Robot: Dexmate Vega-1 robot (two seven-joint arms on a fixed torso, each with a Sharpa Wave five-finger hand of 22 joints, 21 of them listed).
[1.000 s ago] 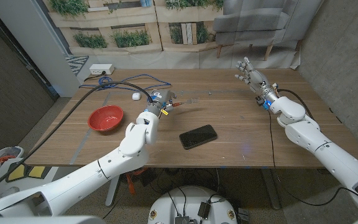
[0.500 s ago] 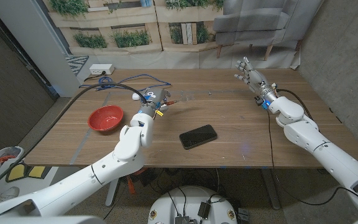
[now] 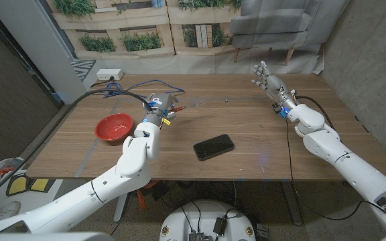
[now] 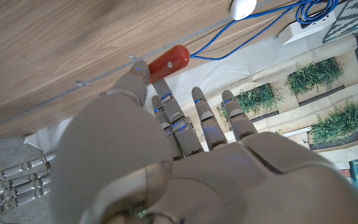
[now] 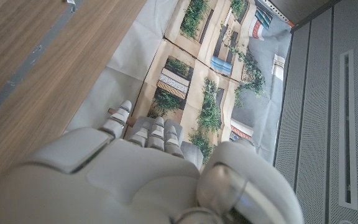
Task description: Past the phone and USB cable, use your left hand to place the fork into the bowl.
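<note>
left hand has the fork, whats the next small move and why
Probably carry it toward the robot's left and stop above the red bowl. The left hand holds the fork by its red handle, raised beyond the phone, with the bowl lying to its left and empty.

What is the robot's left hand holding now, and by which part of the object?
The left hand holds the fork with the red handle, gripped at the handle. The right hand holds nothing, fingers apart.
</note>
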